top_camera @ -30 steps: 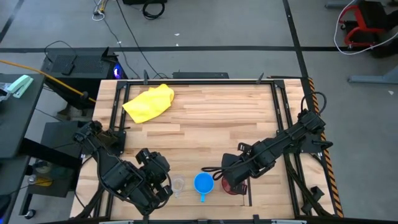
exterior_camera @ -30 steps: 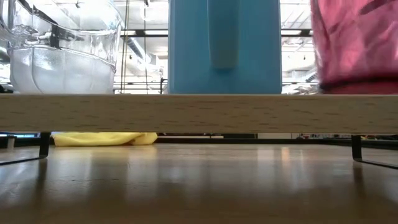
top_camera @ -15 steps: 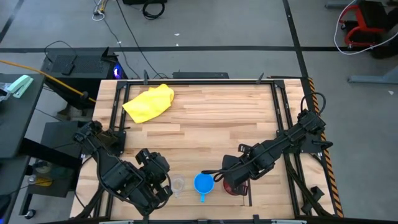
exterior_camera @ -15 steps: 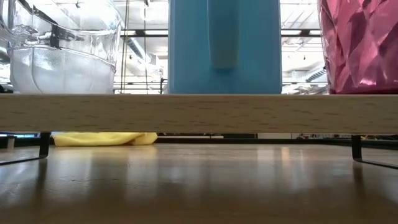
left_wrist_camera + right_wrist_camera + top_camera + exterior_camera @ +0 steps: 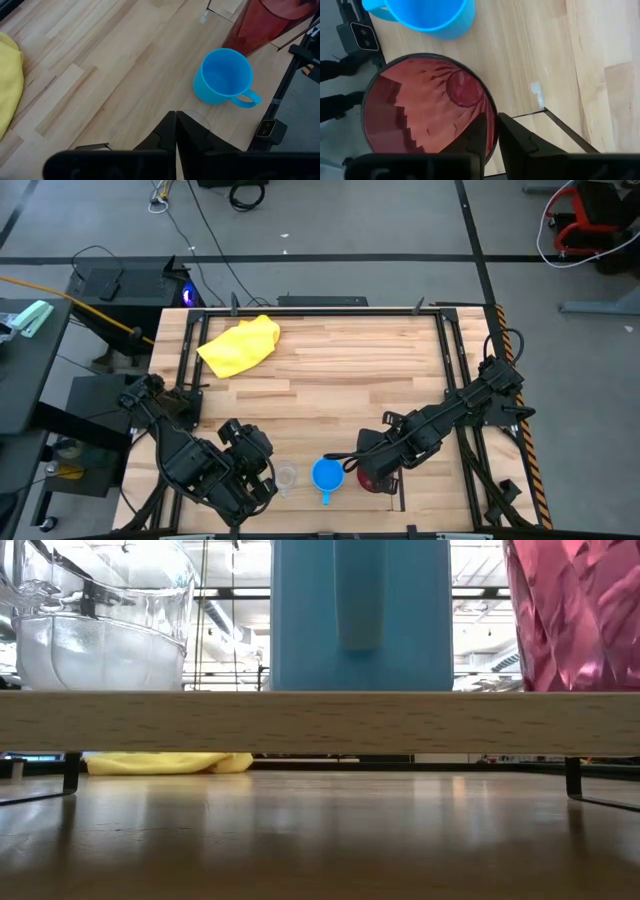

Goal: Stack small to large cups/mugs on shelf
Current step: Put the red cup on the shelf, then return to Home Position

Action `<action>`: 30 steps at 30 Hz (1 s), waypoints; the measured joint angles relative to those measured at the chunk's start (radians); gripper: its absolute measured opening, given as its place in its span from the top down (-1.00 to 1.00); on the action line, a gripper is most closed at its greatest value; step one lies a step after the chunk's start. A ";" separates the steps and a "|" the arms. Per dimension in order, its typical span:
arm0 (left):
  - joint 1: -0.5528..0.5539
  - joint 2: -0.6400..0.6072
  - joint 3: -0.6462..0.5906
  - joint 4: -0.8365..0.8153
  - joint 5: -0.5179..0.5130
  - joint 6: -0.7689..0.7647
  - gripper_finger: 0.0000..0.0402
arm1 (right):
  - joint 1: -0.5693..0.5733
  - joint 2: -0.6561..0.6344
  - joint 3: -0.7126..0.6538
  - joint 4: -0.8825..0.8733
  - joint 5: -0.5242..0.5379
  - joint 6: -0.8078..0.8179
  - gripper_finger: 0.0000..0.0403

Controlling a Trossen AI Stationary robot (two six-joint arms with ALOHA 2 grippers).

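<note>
Three vessels stand in a row on the shelf's wood plank point(image 5: 320, 722) at the table's near edge: a tiny clear cup point(image 5: 286, 477), a blue mug point(image 5: 326, 476) with its handle toward the near edge, and a dark red tumbler point(image 5: 380, 480). My left gripper point(image 5: 274, 480) is shut on nothing, above the clear cup point(image 5: 100, 630). My right gripper point(image 5: 368, 468) is part open at the tumbler's rim. The low view shows all three bases on the plank. My left gripper point(image 5: 176, 117) has the clear cup well below its fingertips, which come slanting down from the table's left. A dark finger shows through the cup's wall point(image 5: 62, 585). The cup stands upright on the plank. My right gripper point(image 5: 492, 131) straddles the tumbler's rim point(image 5: 491, 114), one finger point(image 5: 479, 132) inside and one finger point(image 5: 512, 137) outside. The fingers come from above, slanting from the table's right. The tumbler point(image 5: 575, 615) stands upright, its base on the plank.
A yellow cloth point(image 5: 240, 343) lies at the table's far left; it also shows under the plank point(image 5: 165, 762). Thin dark shelf uprights point(image 5: 70, 772) stand at the plank's ends. Black frame rails point(image 5: 455, 350) border the table. Bare wood lies between cloth and shelf.
In the low view the red tumbler was blurred and a little above the plank; it has come down onto the plank and stands sharp and still. My right gripper has opened a little, letting go of it. The left arm, clear cup and blue mug have stayed put.
</note>
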 joint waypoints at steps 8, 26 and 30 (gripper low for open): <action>0.000 0.000 0.000 0.000 -0.001 0.000 0.86 | 0.000 0.000 0.006 -0.001 0.001 0.004 0.73; 0.000 0.000 0.000 0.028 0.002 -0.053 0.88 | 0.005 -0.208 0.097 -0.027 0.002 0.063 0.73; 0.000 0.000 0.001 0.075 0.003 -0.047 0.85 | 0.052 -0.317 0.097 -0.001 0.054 0.117 0.73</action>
